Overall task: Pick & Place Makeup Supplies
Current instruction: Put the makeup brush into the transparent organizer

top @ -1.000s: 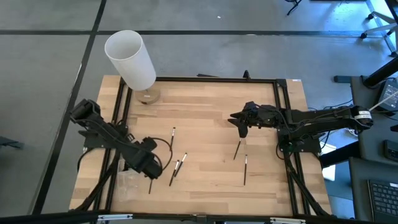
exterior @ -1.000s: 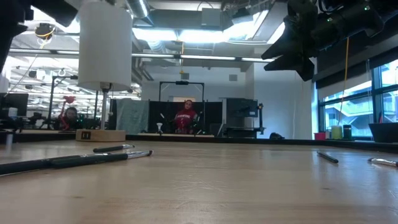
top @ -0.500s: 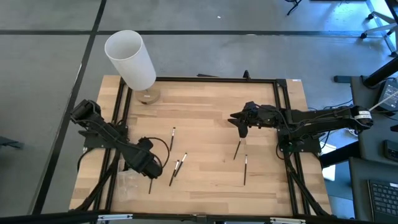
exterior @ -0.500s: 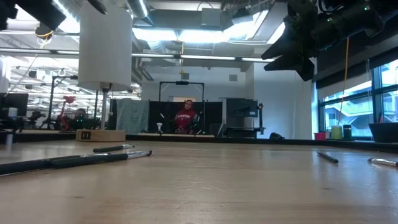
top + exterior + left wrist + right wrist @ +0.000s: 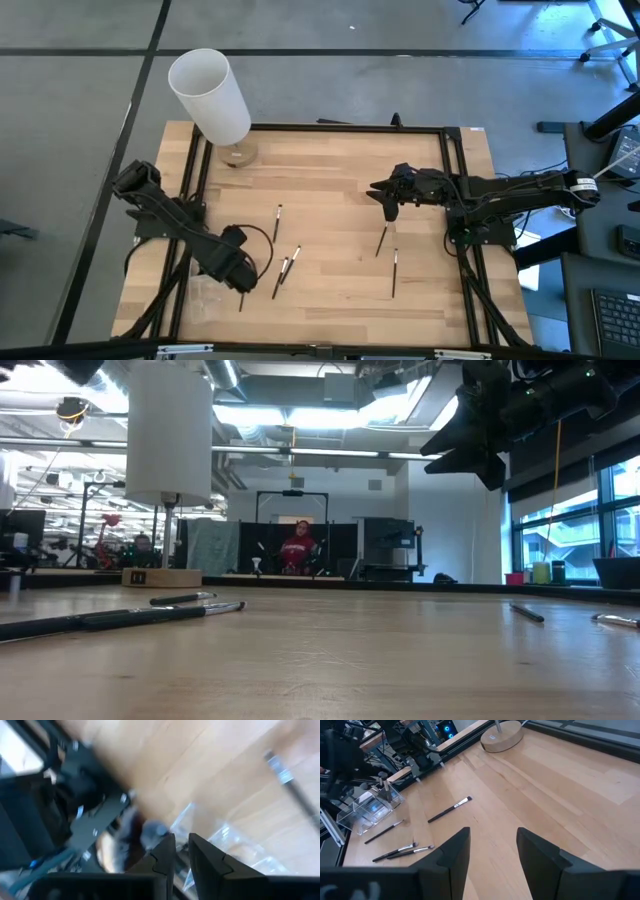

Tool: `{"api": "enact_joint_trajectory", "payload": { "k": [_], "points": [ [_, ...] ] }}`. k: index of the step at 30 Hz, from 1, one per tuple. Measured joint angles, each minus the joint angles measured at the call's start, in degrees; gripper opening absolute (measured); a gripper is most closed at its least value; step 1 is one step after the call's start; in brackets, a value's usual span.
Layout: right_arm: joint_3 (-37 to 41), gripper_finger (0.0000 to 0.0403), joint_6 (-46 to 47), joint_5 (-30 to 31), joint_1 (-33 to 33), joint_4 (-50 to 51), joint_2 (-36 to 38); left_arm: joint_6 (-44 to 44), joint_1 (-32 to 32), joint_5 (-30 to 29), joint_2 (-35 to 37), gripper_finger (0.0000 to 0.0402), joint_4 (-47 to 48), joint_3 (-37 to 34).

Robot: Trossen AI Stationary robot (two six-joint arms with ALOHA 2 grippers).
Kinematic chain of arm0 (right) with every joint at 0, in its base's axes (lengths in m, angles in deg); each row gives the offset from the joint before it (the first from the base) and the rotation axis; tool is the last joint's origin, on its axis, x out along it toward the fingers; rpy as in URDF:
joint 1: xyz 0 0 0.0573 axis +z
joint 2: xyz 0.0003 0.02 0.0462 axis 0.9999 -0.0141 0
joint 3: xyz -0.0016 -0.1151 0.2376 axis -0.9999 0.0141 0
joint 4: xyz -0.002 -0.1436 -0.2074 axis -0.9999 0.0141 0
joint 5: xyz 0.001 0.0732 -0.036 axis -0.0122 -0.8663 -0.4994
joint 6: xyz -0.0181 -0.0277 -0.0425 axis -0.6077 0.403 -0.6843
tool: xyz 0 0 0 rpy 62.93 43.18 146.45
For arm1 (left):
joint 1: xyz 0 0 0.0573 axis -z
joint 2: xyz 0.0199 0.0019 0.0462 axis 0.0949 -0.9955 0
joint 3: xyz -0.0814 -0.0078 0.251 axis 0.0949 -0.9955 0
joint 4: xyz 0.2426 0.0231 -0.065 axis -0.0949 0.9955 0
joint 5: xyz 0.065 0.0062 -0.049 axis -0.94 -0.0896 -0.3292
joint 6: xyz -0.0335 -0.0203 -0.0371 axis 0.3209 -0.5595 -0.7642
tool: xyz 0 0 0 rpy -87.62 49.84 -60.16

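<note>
At the lower left of the high view, a clear plastic box w/ compartments (image 5: 205, 290) is seen at the edge of the light wooden table (image 5: 330, 160). The left gripper (image 5: 240, 272) is held above this box. It is nearly shut, and nothing is seen held, though the left wrist view is blurred there. One thin dark-handled makeup brush (image 5: 242, 299) is lying flat right below this gripper, near the box.

A bit to the right, approx. at the lower centre, a pair of dark makeup brushes (image 5: 284, 272) is laid close together, both slanted. Further right, a single vertical brush (image 5: 394, 272) is found, and above it a slanted brush (image 5: 381, 240). Another short brush (image 5: 278, 219) is lying above the pair, apart from them.

The right gripper (image 5: 391, 208) is held over the table at centre right, just above the slanted brush. It is partly open and nothing is gripped; in the right wrist view only bare table is seen between its fingers (image 5: 540, 855).

At the upper left, a tall white cylinder (image 5: 210, 95) is carried on a round wooden base (image 5: 238, 155) at the far table edge.

In the low view, far behind the table, a person in a red top (image 5: 297, 546) is seen.
</note>
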Motion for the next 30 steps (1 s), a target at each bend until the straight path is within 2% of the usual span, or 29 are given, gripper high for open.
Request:
{"api": "enact_joint_trajectory", "payload": {
  "k": [10, 14, 18, 21, 25, 30],
  "points": [
    [0.02, 0.0162, 0.02, 0.00, 0.00, 0.00, 0.00, 1.33, 2.20, -15.78, 0.04, 0.0035, -0.02, 9.32],
    [0.02, 0.0162, 0.01, -0.04, 0.01, 0.00, 0.00, 6.70, 3.14, -20.23, 0.09, 0.0035, -2.66, 11.82],
    [0.02, 0.0162, -0.13, -0.04, 0.00, 0.02, 0.00, 14.58, 5.11, -19.97, -0.01, 0.0030, -12.28, 11.93],
    [0.02, 0.0162, -0.29, -0.07, 0.02, 0.04, 0.00, 15.42, 7.14, -20.14, -0.94, 0.0026, -17.37, 10.29],
    [0.02, 0.0162, -0.35, -0.07, 0.02, 0.47, 0.00, 8.51, 10.20, -16.03, -2.90, 0.0019, -15.04, 8.10],
    [0.02, 0.0162, 0.02, -0.07, 0.02, 0.46, 0.00, 1.61, 12.70, -9.19, -6.18, 0.0011, -6.41, 7.48]
  ]
}}
